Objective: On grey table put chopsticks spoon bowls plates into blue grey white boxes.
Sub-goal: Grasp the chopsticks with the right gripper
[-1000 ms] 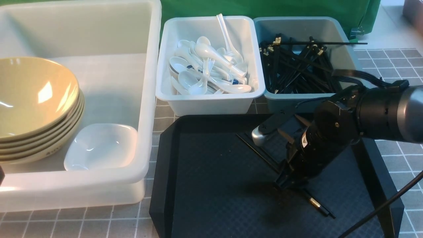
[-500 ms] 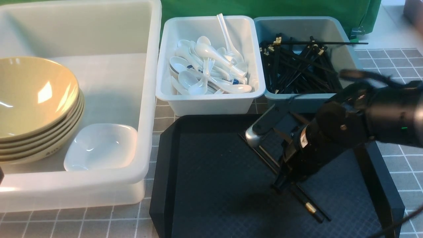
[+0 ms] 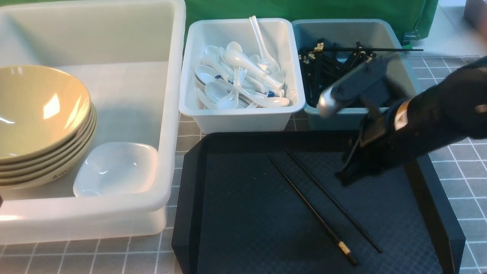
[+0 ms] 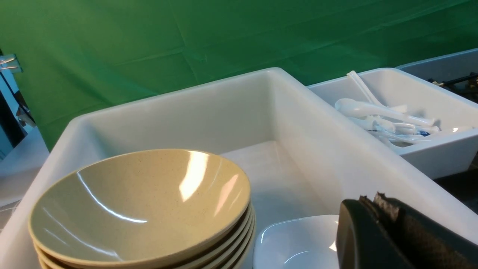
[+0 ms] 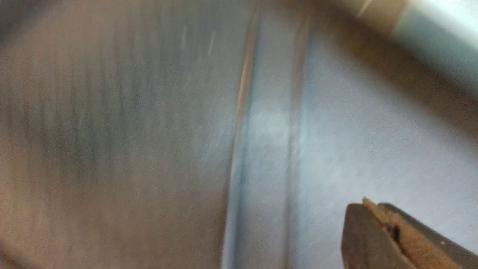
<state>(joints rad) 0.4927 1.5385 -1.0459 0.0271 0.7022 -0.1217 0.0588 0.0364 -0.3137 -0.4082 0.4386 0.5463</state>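
Observation:
Two black chopsticks (image 3: 312, 207) lie loose and side by side on the black tray (image 3: 243, 236). My right gripper (image 3: 342, 177) hangs above the tray's back right part, apart from them, shut with nothing between its fingers; the right wrist view is blurred, with the shut gripper (image 5: 368, 203) in it. More chopsticks (image 3: 323, 76) fill the blue-grey bin (image 3: 342, 30). Spoons (image 3: 243, 76) fill the small white bin (image 3: 243, 121). Stacked tan bowls (image 3: 34, 110) and a white plate (image 3: 116, 169) sit in the large white tub (image 3: 171, 114). My left gripper (image 4: 369, 198) is shut and empty in the air at the far left.
The grey table (image 3: 464, 76) shows at the right and along the front edge. The tray's raised rim (image 3: 437, 198) runs close under my right arm. A green cloth (image 3: 304, 11) hangs behind the bins.
My right gripper shut down at the chopsticks on the tray, then rose up and back to the right without them. The two chopsticks shifted slightly and stayed on the tray.

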